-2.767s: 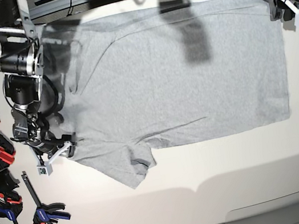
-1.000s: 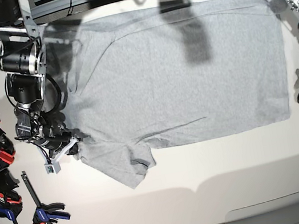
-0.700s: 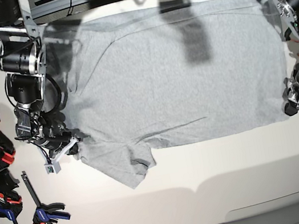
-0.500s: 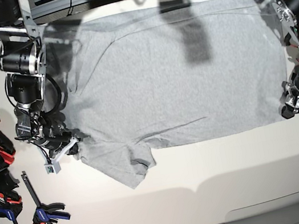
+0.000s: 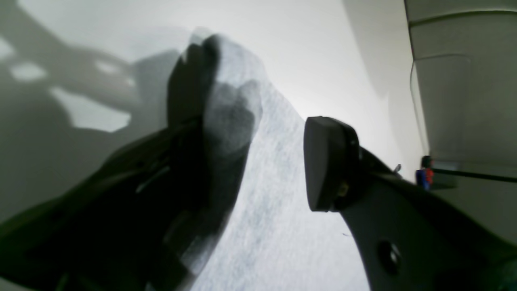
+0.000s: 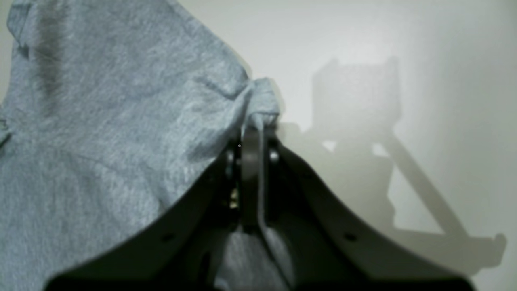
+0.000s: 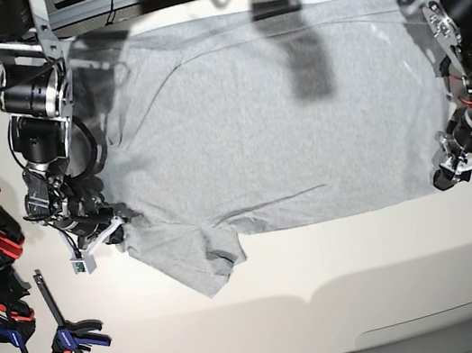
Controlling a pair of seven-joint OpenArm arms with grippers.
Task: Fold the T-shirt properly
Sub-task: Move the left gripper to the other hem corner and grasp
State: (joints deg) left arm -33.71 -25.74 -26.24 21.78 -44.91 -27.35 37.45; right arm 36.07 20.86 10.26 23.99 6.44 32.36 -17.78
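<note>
The left pincer point(image 7: 449, 175) has been travelling from the far corner of the surface point(image 7: 342, 258), at about 1 o'clock in the base view, down the hem side of the T-shirt point(image 7: 280, 114) to roughly 4 o'clock, where it is now arriving at the near hem corner. Its jaws are standing wide apart, and the left wrist view is showing the corner of grey cloth lying between the two fingers point(image 5: 329, 161) without being pinched yet. The right pincer point(image 7: 108, 231), at about 9 o'clock, has not been moving over the same stretch; it is staying clamped on a bunched bit of fabric at the edge near the sleeve, with a small tuft of cloth poking out past the closed tips in the right wrist view.

As a judgement, this is meaning that the near long edge of the shirt is about to be held at both ends, which is what a lengthwise fold toward 12 o'clock would be needing; the left pincer is probably needing only to close on the corner first.

The T-shirt is lying spread across the middle of the surface, plain side up, collar end toward 9 o'clock and hem toward 3 o'clock. It is looking light heather grey, mostly flat, with a long shallow crease running near the lower edge and the near sleeve point(image 7: 205, 269) sticking out toward 6 o'clock, slightly rumpled. No lettering is showing.
</note>
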